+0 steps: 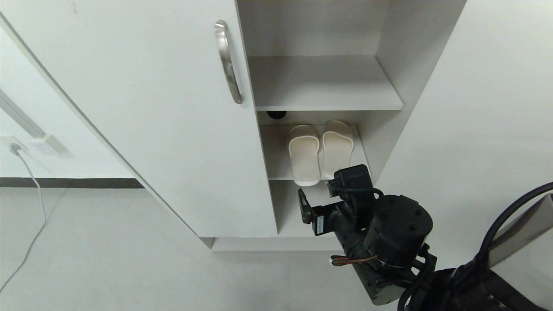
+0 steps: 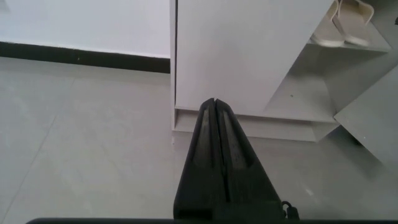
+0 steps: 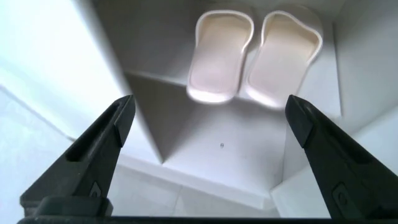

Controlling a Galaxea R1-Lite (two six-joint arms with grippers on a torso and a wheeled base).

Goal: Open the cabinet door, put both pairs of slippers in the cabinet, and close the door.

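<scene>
- Right pincer (image 3: 210, 104): black fingers spread wide, empty.
- Pair of cream moulded-foam slippers (image 1: 306, 154): side by side on middle shelf (image 1: 276, 149) of white cabinet (image 1: 389, 52), just beyond and above this pincer.
- Left pincer (image 2: 214, 107): fingers pressed together.

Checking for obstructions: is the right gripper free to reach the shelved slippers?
Probably yes: the door stands open, and the open right gripper faces the slippers with nothing between.
</scene>
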